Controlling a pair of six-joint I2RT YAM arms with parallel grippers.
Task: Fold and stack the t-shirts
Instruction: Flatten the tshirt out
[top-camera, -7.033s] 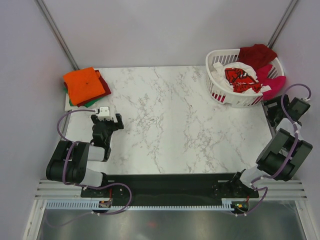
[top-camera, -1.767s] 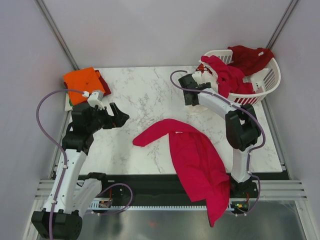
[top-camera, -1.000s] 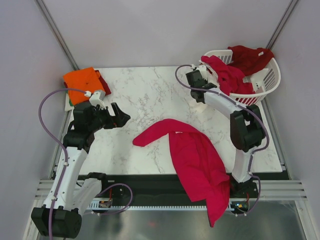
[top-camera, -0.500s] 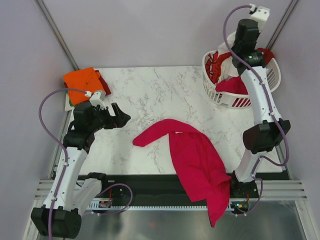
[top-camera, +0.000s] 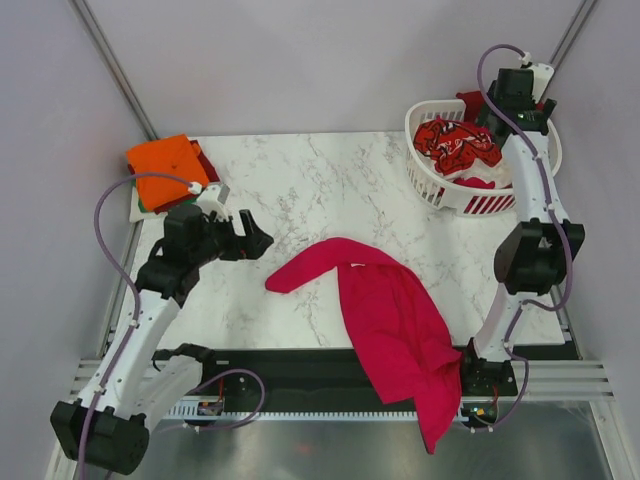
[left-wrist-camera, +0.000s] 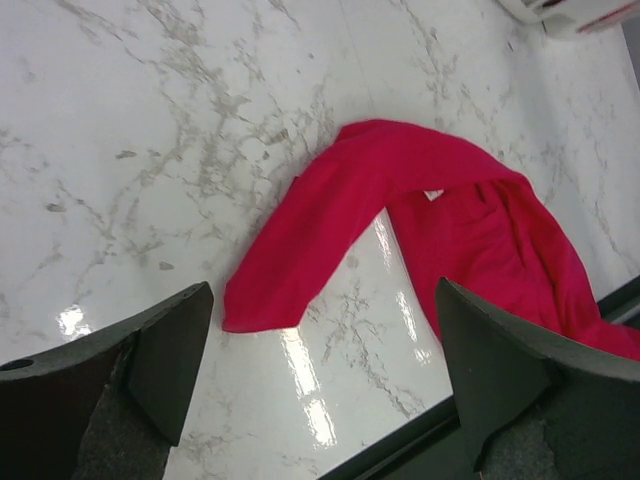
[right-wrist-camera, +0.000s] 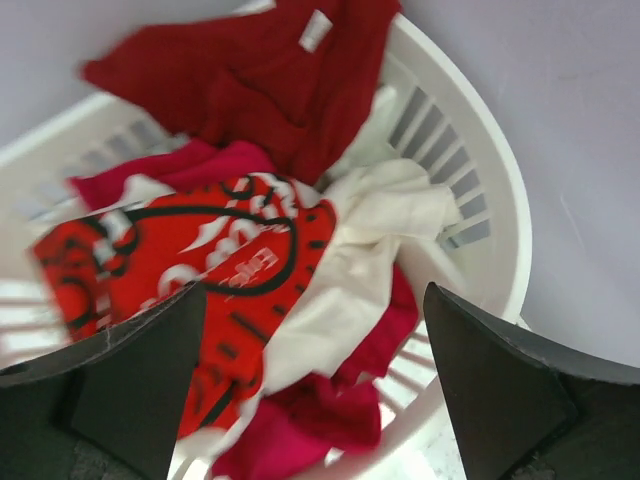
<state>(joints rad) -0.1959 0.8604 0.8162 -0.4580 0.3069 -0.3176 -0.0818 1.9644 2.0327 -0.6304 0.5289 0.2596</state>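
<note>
Plainly, the magenta t-shirt (top-camera: 392, 312) lay unfolded and rumpled on the near half of the marble table (top-camera: 330, 190); it was soft, matte cloth, one long part reaching left to a blunt end while the broader body ran down toward the right and hung over the table's near edge, across the black strip (top-camera: 300, 365) there; in the left wrist view a small white tag (left-wrist-camera: 432, 195) showed at its neck; nothing touched it.

The other loose t-shirts sat heaped in the white basket (top-camera: 470, 202) at the far right corner: a red-patterned shirt (right-wrist-camera: 180, 270) with black and white print lay on top, a crumpled white shirt (right-wrist-camera: 370, 230) beside it, a dark red shirt (right-wrist-camera: 260, 80) draped over the far rim, and more magenta-red cloth beneath; the basket was hard slatted plastic, rounded, with a smooth rim.

At the far left corner a flat, squared stack of folded shirts (top-camera: 170, 172) rested on the table, orange on top, with dark red and green edges showing under it.

The left gripper (top-camera: 256, 237) hung above the table just left of the magenta shirt's blunt end, its dark, wedge-shaped fingers (left-wrist-camera: 170, 350) spread wide and holding nothing; the right gripper (right-wrist-camera: 314, 292) was poised over the basket, its fingers likewise wide apart and clear of the cloth.

The tabletop was glossy white stone with grey veins, throwing bright reflections; plain pale grey walls enclosed it.
</note>
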